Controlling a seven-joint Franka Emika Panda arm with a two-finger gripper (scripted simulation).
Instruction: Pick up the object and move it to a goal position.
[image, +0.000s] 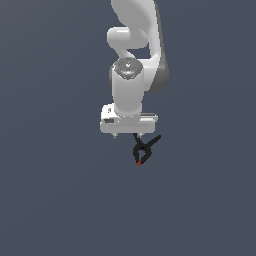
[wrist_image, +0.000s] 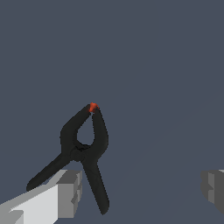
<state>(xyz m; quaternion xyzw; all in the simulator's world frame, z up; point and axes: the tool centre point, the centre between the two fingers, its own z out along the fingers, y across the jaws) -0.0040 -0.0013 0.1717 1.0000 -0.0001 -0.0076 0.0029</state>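
Observation:
The small black spring clamp (image: 144, 150) lies on the dark grey floor, its red-orange jaw tip pointing toward the bottom of the exterior view. My gripper (image: 127, 135) sits on the white arm just above and slightly to the exterior view's left of it. In the wrist view the clamp (wrist_image: 85, 148) is X-shaped with two splayed handles. My gripper (wrist_image: 142, 192) is open and empty, its fingers wide apart. One grey finger (wrist_image: 68, 192) is right by a clamp handle; the other finger (wrist_image: 214, 190) is far from the clamp. I cannot tell whether the near finger touches it.
The floor (image: 50, 200) is a plain dark grey surface all round. The white arm (image: 132, 50) rises behind the gripper toward the top of the exterior view. No goal marker shows.

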